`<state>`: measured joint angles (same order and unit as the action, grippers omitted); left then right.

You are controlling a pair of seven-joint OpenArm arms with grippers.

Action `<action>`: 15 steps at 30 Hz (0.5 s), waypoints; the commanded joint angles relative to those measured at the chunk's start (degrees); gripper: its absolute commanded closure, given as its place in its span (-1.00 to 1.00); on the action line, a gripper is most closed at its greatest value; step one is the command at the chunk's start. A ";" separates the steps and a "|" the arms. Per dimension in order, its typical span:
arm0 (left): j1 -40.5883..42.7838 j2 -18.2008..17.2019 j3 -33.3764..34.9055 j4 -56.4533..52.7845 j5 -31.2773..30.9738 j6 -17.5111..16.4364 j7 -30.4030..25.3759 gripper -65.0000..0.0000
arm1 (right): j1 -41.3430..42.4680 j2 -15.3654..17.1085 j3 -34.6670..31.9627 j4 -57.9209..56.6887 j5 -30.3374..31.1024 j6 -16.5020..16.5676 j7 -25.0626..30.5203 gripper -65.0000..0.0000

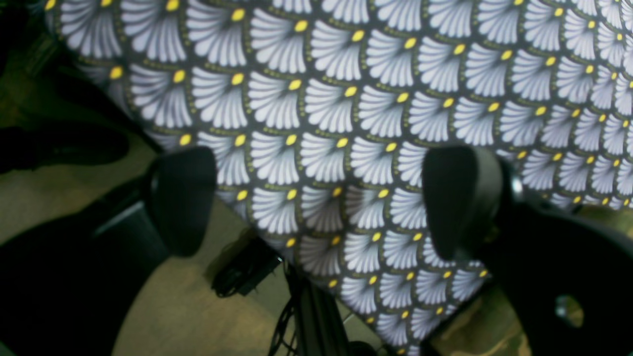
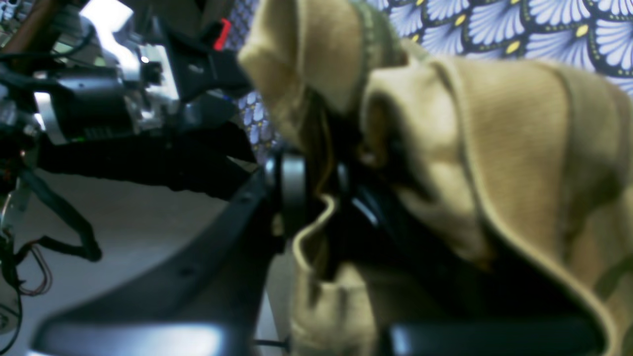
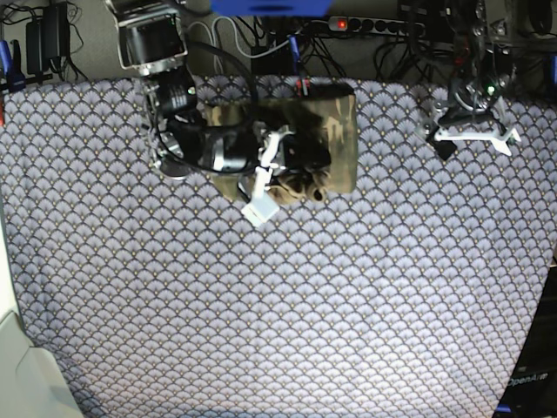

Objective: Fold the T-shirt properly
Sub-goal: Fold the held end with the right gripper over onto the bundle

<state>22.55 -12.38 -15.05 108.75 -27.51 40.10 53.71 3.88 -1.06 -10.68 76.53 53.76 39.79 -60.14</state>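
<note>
The camouflage T-shirt [image 3: 335, 131] lies as a folded block at the back middle of the table. My right gripper [image 3: 305, 183] reaches over its front edge, where the cloth is bunched up. In the right wrist view, tan folds of the T-shirt [image 2: 494, 148] drape over the dark fingers [image 2: 292, 188], and a hemmed edge hangs between the narrow jaws of the right gripper [image 2: 321, 198]. My left gripper [image 3: 474, 138] hovers at the back right, well apart from the shirt. The left wrist view shows this left gripper [image 1: 321, 198] open, with only tablecloth between its fingers.
The blue-grey scallop-patterned tablecloth [image 3: 278, 305] covers the whole table. A power strip and cables [image 3: 365, 22] run behind the back edge. In the left wrist view the tablecloth's corner [image 1: 395, 316] hangs over the floor, with cables [image 1: 247, 267] below.
</note>
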 commanded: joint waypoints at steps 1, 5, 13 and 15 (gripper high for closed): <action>-0.08 -0.50 -0.12 0.92 0.12 -0.10 -0.66 -1.00 | 0.65 -1.36 -0.27 0.96 1.67 0.21 0.67 0.56; -0.08 -0.50 -0.03 1.01 0.12 -0.10 -0.57 -1.00 | 0.91 -1.71 -2.99 1.05 1.67 0.21 -0.83 0.07; -0.08 -0.50 -0.12 0.92 0.12 -0.10 -0.57 -1.00 | 1.18 -1.71 -6.77 9.14 2.81 0.21 -1.27 0.03; -0.08 -0.50 -0.12 0.83 0.12 -0.10 -0.57 -1.00 | 1.35 -1.45 -6.69 11.60 3.34 0.21 -1.27 0.03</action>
<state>22.55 -12.38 -14.92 108.75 -27.53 40.10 53.74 4.10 -2.24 -17.34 87.11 55.42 39.81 -62.54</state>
